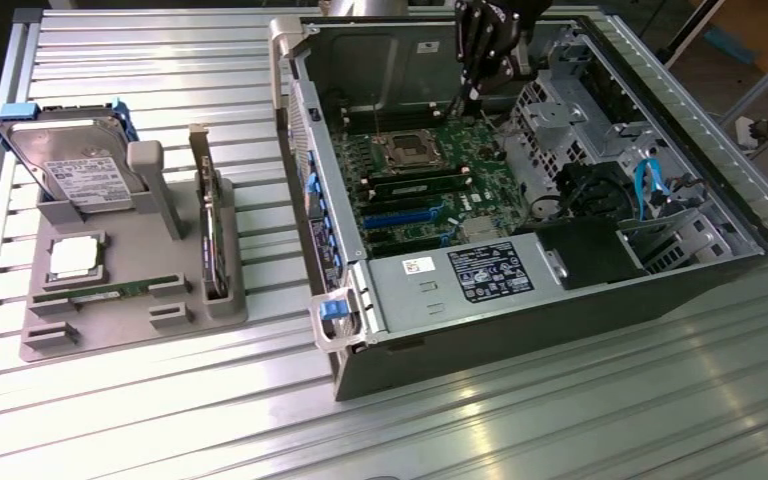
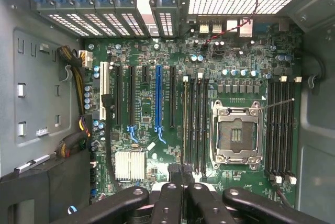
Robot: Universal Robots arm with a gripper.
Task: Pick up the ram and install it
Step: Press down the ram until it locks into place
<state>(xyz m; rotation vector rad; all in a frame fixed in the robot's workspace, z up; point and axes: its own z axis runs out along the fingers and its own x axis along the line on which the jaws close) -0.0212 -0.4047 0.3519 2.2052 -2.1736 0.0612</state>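
Observation:
The ram (image 1: 91, 293), a long thin green stick, sits in the slot behind the empty front one of the grey tray (image 1: 131, 325) at the exterior view's left. My gripper (image 1: 471, 95) hangs inside the open computer case (image 1: 518, 290), raised over the motherboard (image 1: 424, 170) and far from the tray. In the wrist view its fingertips (image 2: 175, 174) sit together above the row of memory slots (image 2: 193, 124) beside the empty processor socket (image 2: 235, 135). The gripper (image 2: 182, 172) is shut with nothing visible between its fingers. One of those slots (image 2: 184, 122) looks filled by a green-gold stick.
On the tray also stand a hard drive (image 1: 71, 165), a square silver processor chip (image 1: 75, 258) and a dark expansion card (image 1: 211, 225). Case walls, a drive cage (image 1: 624, 245) and cables (image 1: 644, 185) surround the board. All rests on a ribbed metal table (image 1: 558, 400).

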